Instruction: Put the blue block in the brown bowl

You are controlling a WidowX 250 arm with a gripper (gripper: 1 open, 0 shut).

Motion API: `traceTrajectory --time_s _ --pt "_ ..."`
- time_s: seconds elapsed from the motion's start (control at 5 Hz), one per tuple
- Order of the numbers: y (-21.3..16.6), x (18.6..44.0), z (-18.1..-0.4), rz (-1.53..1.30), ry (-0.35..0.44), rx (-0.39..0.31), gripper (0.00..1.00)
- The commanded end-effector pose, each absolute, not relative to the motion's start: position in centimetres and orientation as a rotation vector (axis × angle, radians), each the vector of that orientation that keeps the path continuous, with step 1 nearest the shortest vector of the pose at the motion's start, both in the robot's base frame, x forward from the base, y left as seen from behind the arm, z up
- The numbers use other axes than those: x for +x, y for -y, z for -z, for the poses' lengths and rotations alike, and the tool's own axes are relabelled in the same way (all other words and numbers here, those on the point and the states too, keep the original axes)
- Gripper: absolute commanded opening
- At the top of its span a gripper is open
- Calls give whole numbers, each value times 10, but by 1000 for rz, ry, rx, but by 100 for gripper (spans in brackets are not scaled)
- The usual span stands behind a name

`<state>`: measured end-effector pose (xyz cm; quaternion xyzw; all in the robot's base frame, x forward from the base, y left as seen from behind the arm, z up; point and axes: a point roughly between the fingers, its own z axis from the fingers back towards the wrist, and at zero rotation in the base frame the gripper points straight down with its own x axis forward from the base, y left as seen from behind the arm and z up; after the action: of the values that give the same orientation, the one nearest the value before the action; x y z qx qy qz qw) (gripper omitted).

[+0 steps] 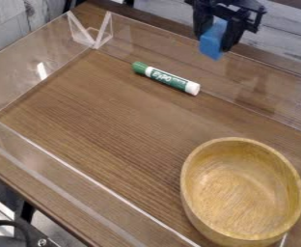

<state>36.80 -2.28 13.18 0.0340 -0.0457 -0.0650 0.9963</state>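
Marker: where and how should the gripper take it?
Grip the marker around mid-barrel, jaws closing across its two long sides, coming from above. It lies flat and slanted on the table, long and narrow, so the jaws should turn to match that slant. The gripper would likely have to free itself of the blue block first.
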Motion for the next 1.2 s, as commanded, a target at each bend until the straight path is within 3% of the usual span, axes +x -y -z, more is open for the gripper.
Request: traceTrajectory --time_s 0.0,0.4,1.0 --pt "41 344 -153 141 140 63 0" --pt "70 291 -165 131 129 58 0" --pt "113 233 -158 64 133 55 0"
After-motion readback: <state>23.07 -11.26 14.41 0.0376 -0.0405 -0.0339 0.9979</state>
